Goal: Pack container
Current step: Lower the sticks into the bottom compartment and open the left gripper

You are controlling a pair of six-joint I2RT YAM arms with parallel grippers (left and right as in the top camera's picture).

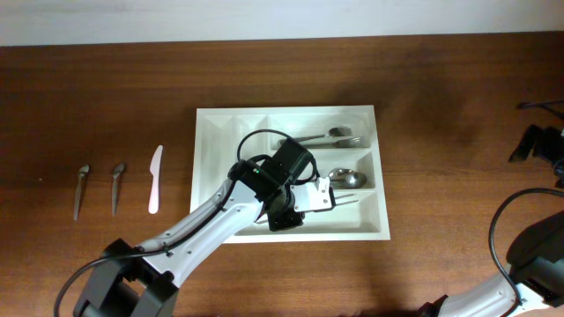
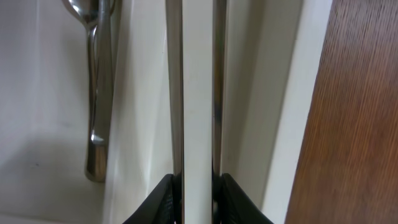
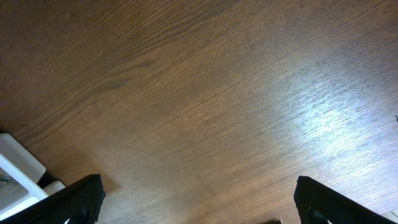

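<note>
The white container (image 1: 211, 176) lies in the middle of the table. A metal fork and spoon (image 1: 330, 138) rest in its top long slot and a metal spoon (image 1: 345, 179) in the middle one. My left gripper (image 1: 324, 199) reaches into the bottom long slot, opening around two thin metal sticks (image 1: 351, 201) that point right. In the left wrist view the sticks run straight up between the black fingers (image 2: 163, 199), with the container's wall (image 2: 283, 93) on their right and the spoon's handle (image 2: 96, 93) on their left. My right gripper (image 3: 199, 199) hangs open over bare wood.
Two small metal spoons (image 1: 81, 187) (image 1: 116, 183) and a white plastic knife (image 1: 155, 179) lie on the table left of the container. The right arm (image 1: 533, 145) sits at the far right edge. A white block (image 3: 18, 168) shows at the lower left of the right wrist view.
</note>
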